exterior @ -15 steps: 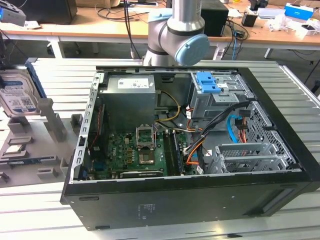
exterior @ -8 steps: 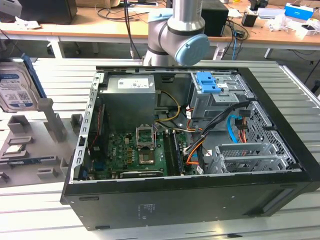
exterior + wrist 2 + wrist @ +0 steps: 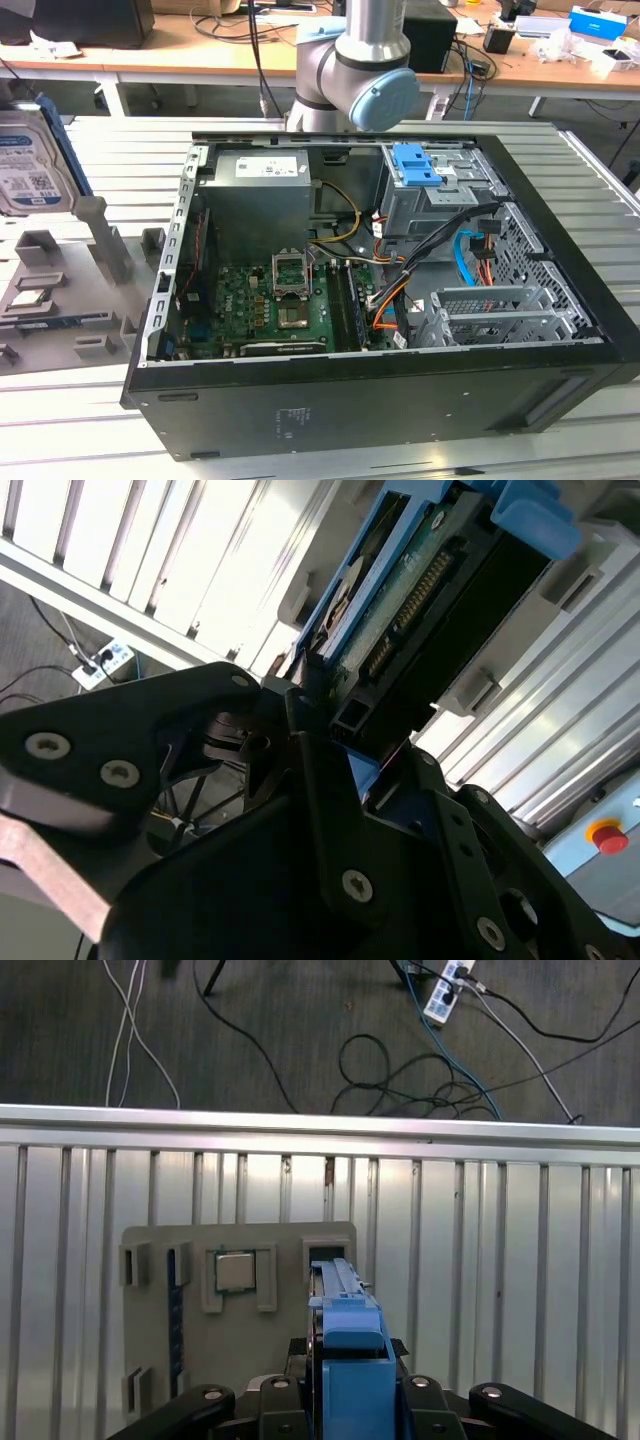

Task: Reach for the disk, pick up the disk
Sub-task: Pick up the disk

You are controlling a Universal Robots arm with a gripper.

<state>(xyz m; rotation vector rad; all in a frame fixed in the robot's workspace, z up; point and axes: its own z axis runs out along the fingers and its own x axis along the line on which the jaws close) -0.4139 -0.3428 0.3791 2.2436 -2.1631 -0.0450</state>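
Note:
The disk stands on edge at the exterior view's far left, label face showing, with a blue rail along its side. In the second wrist view the disk shows its green circuit board and blue rails, and my gripper closes around its near end, with black fingers pressed against it. In the first wrist view the disk runs edge-on between the finger links, its far end at a slot in the grey holder plate.
An open computer case lies on the slatted metal table, with a blue bracket on its drive cage. The arm rises behind it. A processor chip sits in the holder plate. Cables and a power strip lie on the floor.

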